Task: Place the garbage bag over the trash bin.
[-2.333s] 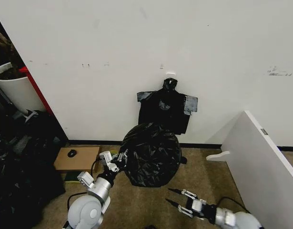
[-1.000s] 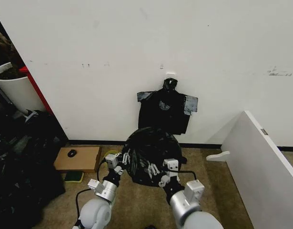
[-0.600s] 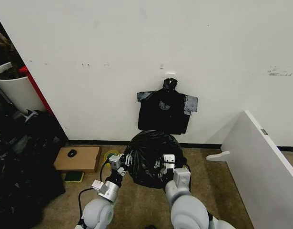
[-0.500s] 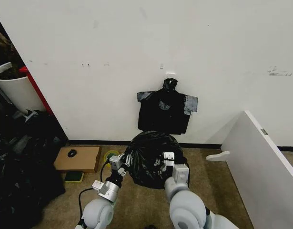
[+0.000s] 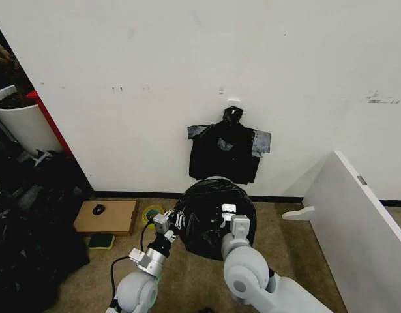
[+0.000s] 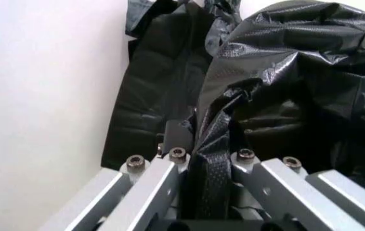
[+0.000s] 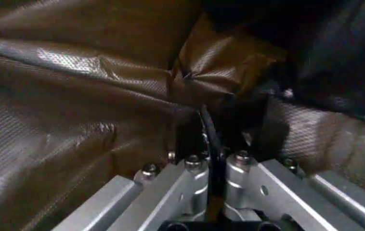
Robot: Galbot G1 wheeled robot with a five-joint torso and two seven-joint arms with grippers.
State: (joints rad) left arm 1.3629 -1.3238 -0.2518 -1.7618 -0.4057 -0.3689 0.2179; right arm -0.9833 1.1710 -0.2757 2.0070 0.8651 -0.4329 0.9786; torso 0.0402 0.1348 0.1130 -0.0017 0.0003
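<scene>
In the head view, the garbage bag (image 5: 216, 218) sits as a rounded, glossy black mass on the floor (image 5: 187, 277) at the foot of the white wall (image 5: 187, 72), draped over the trash bin (image 5: 216, 178), of which a thin pale arc of rim shows at the top of the bag. The left gripper (image 5: 176, 219) is at the bag's left side and the right gripper (image 5: 225, 217) is against its front, both touching the plastic. On the wall just above hangs a flat black bundle (image 5: 227, 151) with grey tabs. A brown board (image 5: 107, 216) lies on the floor to the left, and a white panel (image 5: 360, 215) leans at the right.

In the left wrist view, the left gripper (image 6: 209, 159) is clenched on a twisted fold of the garbage bag (image 6: 298, 72), which runs down between its metal fingers (image 6: 150, 180). The black bundle (image 6: 160, 91) hangs on the wall behind.

In the right wrist view, the right gripper (image 7: 211, 154) is pinched tight on a thin pleat of the garbage bag (image 7: 73, 106), its fingers (image 7: 186, 168) pressed together with the film caught between them.
</scene>
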